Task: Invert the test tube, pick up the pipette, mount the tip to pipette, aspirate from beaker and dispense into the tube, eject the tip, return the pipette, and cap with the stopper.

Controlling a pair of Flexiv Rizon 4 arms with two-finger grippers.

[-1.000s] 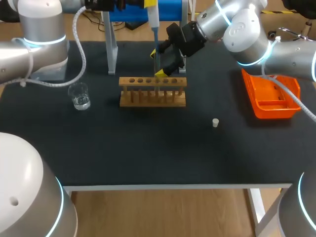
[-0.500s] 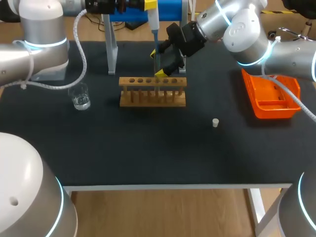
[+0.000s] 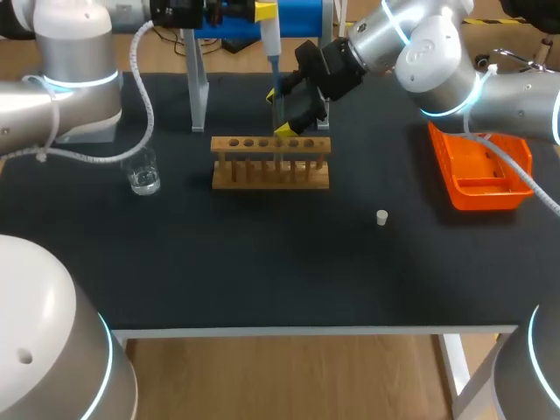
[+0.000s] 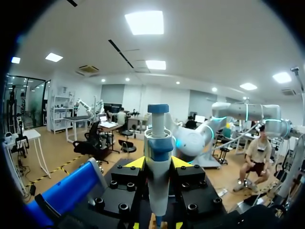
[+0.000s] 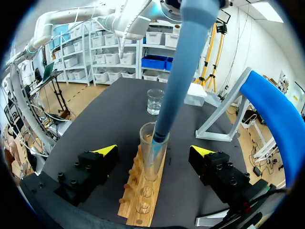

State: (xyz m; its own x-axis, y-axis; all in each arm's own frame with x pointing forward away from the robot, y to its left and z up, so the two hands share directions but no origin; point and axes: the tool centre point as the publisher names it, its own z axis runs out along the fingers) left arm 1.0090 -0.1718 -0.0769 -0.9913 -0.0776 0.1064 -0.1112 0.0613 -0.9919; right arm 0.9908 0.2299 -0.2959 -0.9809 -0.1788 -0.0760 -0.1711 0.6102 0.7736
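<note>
Nearest on the tabletop (image 3: 262, 262), a white stopper (image 3: 381, 217) lying alone; farther back, a beaker (image 3: 140, 171) with a little clear liquid and a wooden rack (image 3: 271, 164) with one upright test tube (image 5: 150, 162). Straddles that tube with the right pincer (image 5: 153, 150) wide open, touching nothing. Grips the pipette (image 4: 157, 143) in the left pincer (image 4: 157, 162), tip inside the tube's mouth.

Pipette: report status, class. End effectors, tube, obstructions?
Left end effector shut on pipette. Right end effector open around tube. Its tip in tube mouth. No obstruction seen.

Head view looks down; close wrist views share pipette (image 4: 157, 157)
</note>
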